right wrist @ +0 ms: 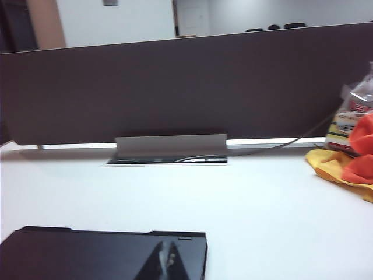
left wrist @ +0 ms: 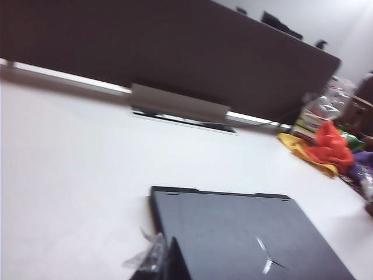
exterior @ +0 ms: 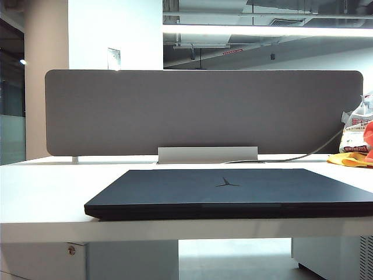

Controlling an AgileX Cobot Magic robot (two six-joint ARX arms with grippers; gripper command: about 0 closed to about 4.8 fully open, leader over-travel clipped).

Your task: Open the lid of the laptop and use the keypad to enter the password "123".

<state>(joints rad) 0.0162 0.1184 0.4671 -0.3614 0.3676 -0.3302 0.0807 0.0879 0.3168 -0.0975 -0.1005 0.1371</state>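
The black laptop [exterior: 175,209] lies closed on the white table [exterior: 46,192], front edge towards the exterior camera. Its lid [exterior: 175,186] is flat down, with the three-pointed emblem [exterior: 227,184] on top. The keypad is hidden under the lid. Neither gripper shows in the exterior view. My left gripper [left wrist: 166,259] is held high in front of the laptop [left wrist: 233,233], fingertips together and holding nothing. My right gripper [right wrist: 168,256] is also held high in front of the laptop [right wrist: 87,254], its tips pressed shut and empty.
A grey partition board [exterior: 204,111] stands along the table's back edge on a silver bracket [exterior: 207,154]. A cable [exterior: 303,156] runs from there to the right. An orange and yellow cloth [exterior: 352,157] and a plastic bag [exterior: 356,125] lie at the far right.
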